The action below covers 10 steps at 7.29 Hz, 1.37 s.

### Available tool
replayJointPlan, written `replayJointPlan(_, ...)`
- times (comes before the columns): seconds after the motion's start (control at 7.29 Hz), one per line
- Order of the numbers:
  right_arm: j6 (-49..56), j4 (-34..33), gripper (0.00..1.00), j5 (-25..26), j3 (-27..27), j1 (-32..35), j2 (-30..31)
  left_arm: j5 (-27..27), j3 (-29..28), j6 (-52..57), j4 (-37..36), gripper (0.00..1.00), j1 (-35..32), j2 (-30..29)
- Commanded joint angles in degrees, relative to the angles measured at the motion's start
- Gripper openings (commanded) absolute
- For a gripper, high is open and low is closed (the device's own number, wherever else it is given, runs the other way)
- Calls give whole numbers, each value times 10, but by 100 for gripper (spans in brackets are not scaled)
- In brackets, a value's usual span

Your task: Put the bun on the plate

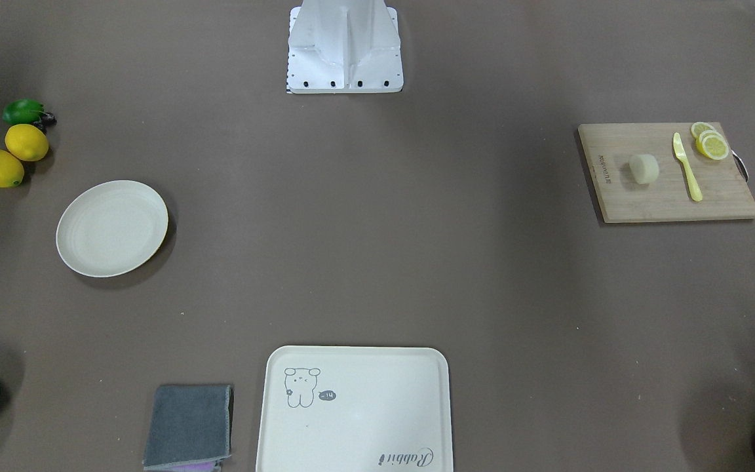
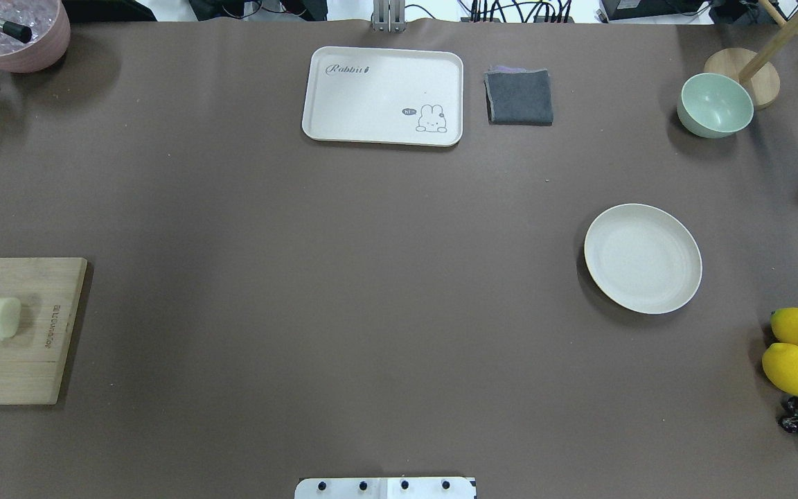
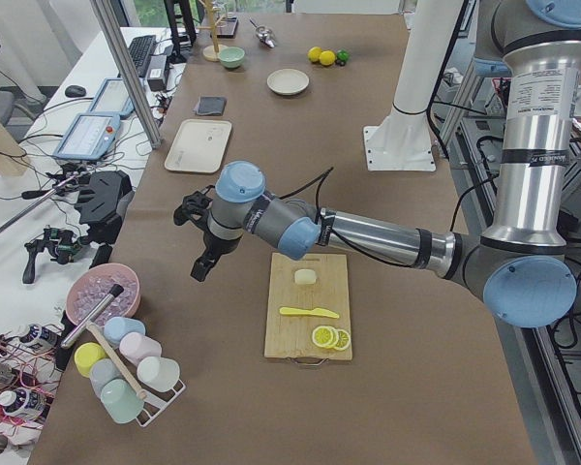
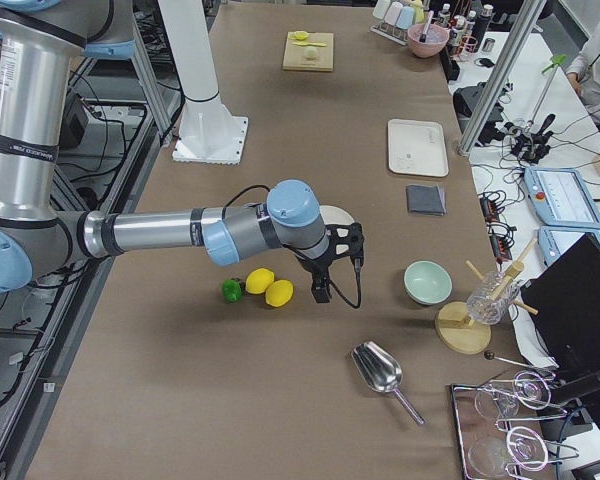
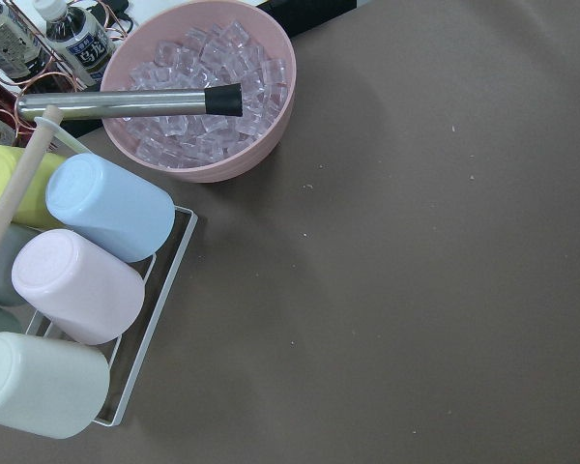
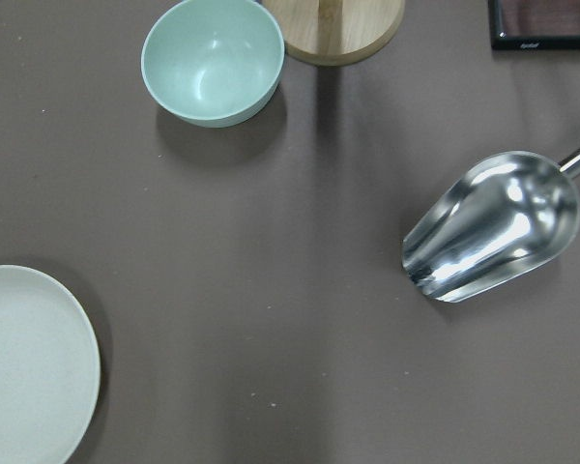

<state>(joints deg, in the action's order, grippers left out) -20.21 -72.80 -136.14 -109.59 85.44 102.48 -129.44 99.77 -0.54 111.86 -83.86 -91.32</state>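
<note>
The bun [image 1: 644,168] [image 2: 1,318] lies on a wooden cutting board [image 1: 666,200] at the table's left end, beside a yellow knife [image 1: 687,167] and lemon slices [image 1: 710,143]. The plate [image 1: 113,228] [image 2: 643,258] sits bare on the brown table at the right side, and its edge shows in the right wrist view [image 6: 29,367]. My left gripper [image 3: 201,266] hangs over the table to the far side of the board, away from the bun [image 3: 305,277]. My right gripper [image 4: 320,290] hovers by the lemons, near the plate. Whether either is open or shut, I cannot tell.
A cream tray [image 2: 383,95] and grey cloth [image 2: 519,95] lie at the far edge. A green bowl [image 2: 715,105], two lemons [image 2: 794,350] and a metal scoop [image 6: 493,227] are at the right end. A pink ice bowl [image 5: 203,92] and cup rack [image 5: 77,290] stand at the left end.
</note>
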Motion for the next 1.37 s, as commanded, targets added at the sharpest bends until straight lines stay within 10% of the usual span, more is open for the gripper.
replayJointPlan(0.0,-124,36,100,36,5,-102,-23,0,2,-1,0,98,19,2)
replayJointPlan(0.82,-426,390,93,195,206,-338,-97,0,7,-1,1,98,21,4)
replayJointPlan(1.23,-440,394,48,204,204,-361,-96,0,5,-1,3,98,22,3)
